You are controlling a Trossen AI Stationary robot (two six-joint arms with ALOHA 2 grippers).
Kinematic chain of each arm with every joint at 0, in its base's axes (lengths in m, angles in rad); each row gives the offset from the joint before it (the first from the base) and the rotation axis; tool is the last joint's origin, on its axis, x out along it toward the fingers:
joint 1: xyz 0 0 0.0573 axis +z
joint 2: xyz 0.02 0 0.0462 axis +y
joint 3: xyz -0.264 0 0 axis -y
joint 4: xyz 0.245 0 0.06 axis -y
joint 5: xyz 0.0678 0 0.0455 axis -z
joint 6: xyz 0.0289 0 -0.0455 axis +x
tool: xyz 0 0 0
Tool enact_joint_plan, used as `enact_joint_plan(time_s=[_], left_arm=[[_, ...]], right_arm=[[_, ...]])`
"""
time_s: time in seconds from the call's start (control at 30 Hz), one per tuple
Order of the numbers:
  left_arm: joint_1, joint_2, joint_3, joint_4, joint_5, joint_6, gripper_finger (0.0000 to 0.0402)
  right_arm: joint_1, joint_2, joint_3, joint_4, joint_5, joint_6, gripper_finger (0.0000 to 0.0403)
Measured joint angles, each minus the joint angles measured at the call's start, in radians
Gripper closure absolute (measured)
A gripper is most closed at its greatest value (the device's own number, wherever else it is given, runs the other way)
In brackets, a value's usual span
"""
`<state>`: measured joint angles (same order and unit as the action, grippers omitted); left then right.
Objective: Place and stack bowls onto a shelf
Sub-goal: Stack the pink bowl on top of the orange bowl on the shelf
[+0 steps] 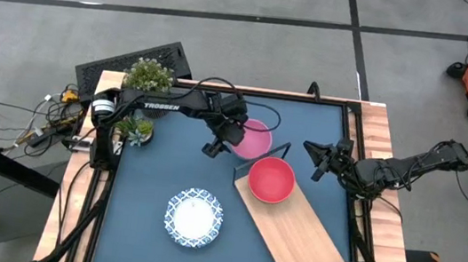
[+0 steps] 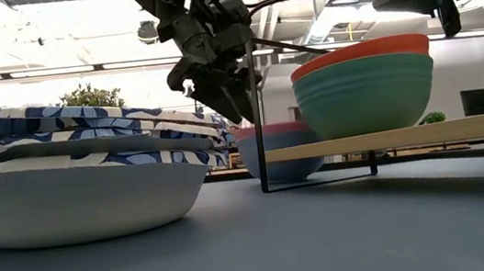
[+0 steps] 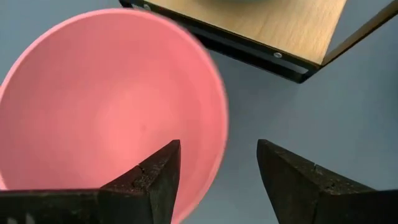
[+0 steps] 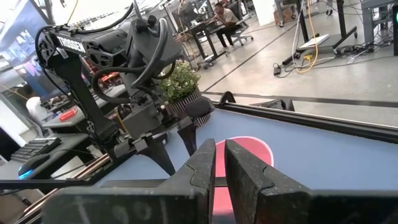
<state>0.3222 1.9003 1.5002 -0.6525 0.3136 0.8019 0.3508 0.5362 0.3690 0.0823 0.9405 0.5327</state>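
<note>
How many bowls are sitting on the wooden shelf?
2: a red bowl nested inside a green bowl, stacked at the wire-frame end of the shelf. The pink bowl sits in a blue bowl on the table beside it.

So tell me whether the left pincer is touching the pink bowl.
Cannot tell. The left wrist view shows the left pincer open astride the pink bowl rim, but no clear contact or gap.

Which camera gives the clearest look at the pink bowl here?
The left wrist view: the pink bowl fills it, with the open left gripper astride its rim. The high view shows it partly under that arm beside the shelf. The low view gives only a sliver; the right wrist view, a patch.
</note>
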Motion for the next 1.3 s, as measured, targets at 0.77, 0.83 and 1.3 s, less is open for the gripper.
enact_joint_plan(time_s=[0.77,0.83,1.3], left_arm=[[0.007,0.001,-0.099,0.111,-0.003,0.024,0.0237],[0.007,0.001,-0.098,0.123,-0.011,0.024,0.025],[0.01,0.0,-0.098,0.121,-0.018,0.046,0.0344]], right_arm=[[0.0,0.0,0.0,0.001,0.0,0.028,0.034],[0.0,0.0,0.0,0.001,0.0,0.028,0.034],[0.0,0.0,0.0,0.0,0.0,0.027,0.034]])
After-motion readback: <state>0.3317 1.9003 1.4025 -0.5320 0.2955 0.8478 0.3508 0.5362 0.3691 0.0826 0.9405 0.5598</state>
